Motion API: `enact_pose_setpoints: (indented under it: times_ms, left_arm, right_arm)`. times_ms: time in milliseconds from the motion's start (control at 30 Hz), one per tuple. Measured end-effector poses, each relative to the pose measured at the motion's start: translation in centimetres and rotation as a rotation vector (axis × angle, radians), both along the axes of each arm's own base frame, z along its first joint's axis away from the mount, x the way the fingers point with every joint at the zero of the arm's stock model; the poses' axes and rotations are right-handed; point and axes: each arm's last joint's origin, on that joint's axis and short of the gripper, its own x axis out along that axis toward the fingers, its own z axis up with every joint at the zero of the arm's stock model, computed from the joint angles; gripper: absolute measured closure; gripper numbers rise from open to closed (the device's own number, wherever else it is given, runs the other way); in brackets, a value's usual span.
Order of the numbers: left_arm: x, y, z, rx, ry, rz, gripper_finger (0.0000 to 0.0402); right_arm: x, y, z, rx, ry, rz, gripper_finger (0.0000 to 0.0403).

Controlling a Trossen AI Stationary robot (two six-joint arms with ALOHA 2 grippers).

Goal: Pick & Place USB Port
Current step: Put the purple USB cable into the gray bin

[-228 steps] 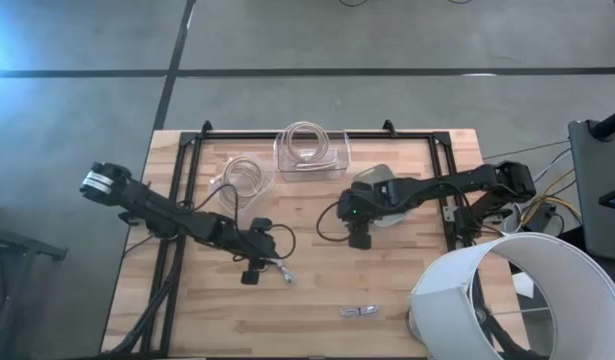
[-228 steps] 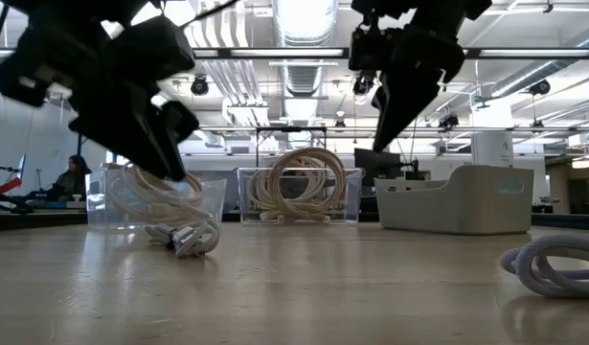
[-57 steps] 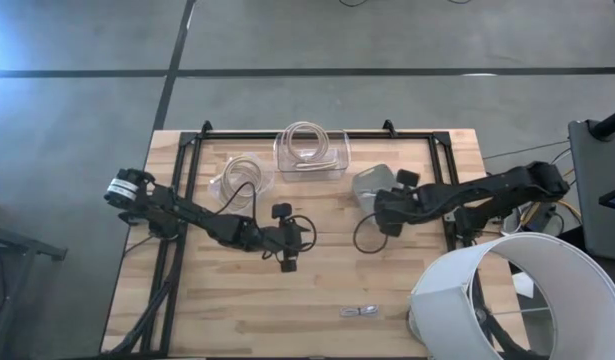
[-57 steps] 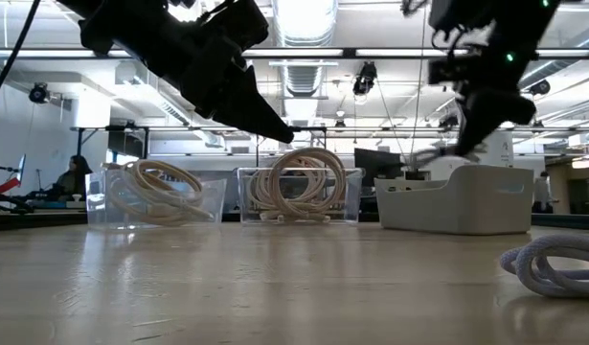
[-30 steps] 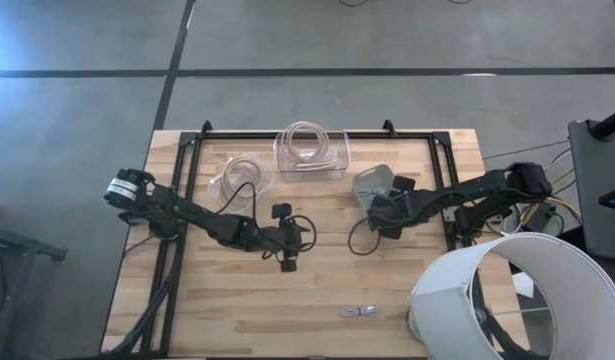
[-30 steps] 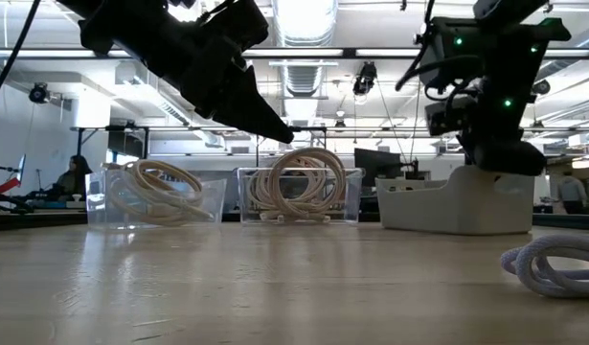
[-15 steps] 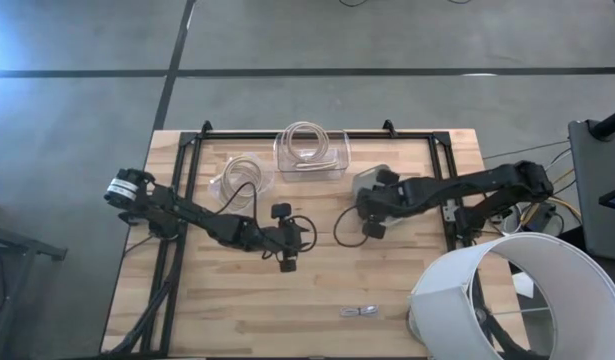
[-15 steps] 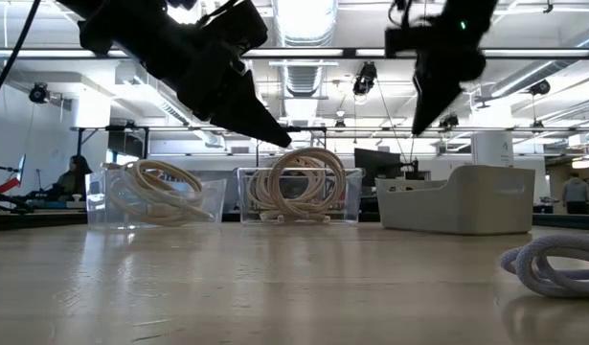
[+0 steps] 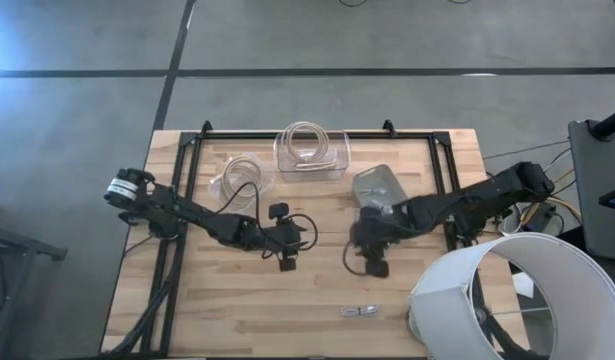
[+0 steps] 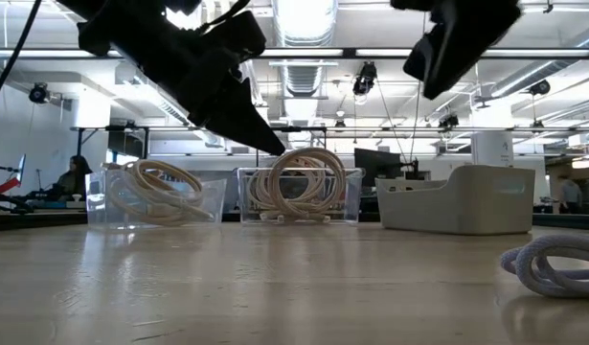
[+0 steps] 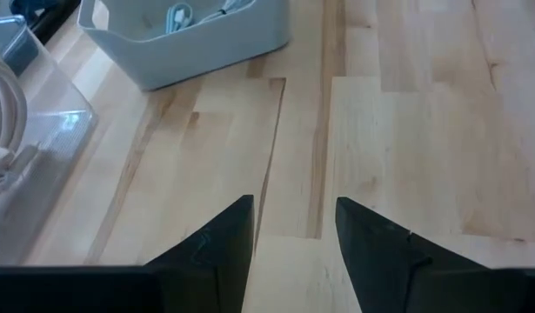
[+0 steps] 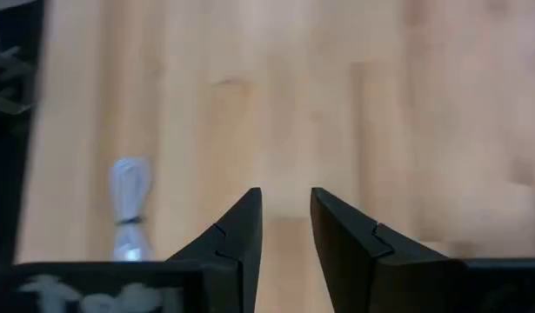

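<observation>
A small bundled pale cable (image 9: 360,312) lies on the wooden table near its near edge. It also shows in the right wrist view (image 12: 130,204) and in the low view (image 10: 553,264). My right gripper (image 9: 366,250) hangs open and empty above the table's middle, between the grey bin (image 9: 377,185) and the cable. Its fingers (image 12: 241,230) show bare wood between them. My left gripper (image 9: 299,238) is open and empty, held above the table left of centre. Its fingers (image 11: 219,243) point toward the grey bin (image 11: 197,35).
Two clear containers with coiled cables stand at the far side, one (image 9: 312,150) in the middle and one (image 9: 242,178) to its left. The grey bin holds several cables. A white lampshade (image 9: 517,300) overhangs the near right corner. Bare wood lies between the grippers and the near edge.
My right gripper has risen from the grey bin and gone toward the table's near edge, closer to the bundled cable.
</observation>
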Motion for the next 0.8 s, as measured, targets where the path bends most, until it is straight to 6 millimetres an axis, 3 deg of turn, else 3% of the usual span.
enact_pose_setpoints:
  times_ms: [367, 800]
  left_arm:
    - [-0.1, 0.2, -0.1, 0.014, 0.019, -0.001, 0.0234]
    - [0.0, 0.8, -0.2, 0.050, 0.042, -0.004, 0.0234]
  right_arm:
    - [0.0, 4.4, -3.2, 0.056, 0.064, 0.055, 0.0271]
    - [4.0, 10.1, -8.1, 0.123, 0.313, 0.211, 0.0251]
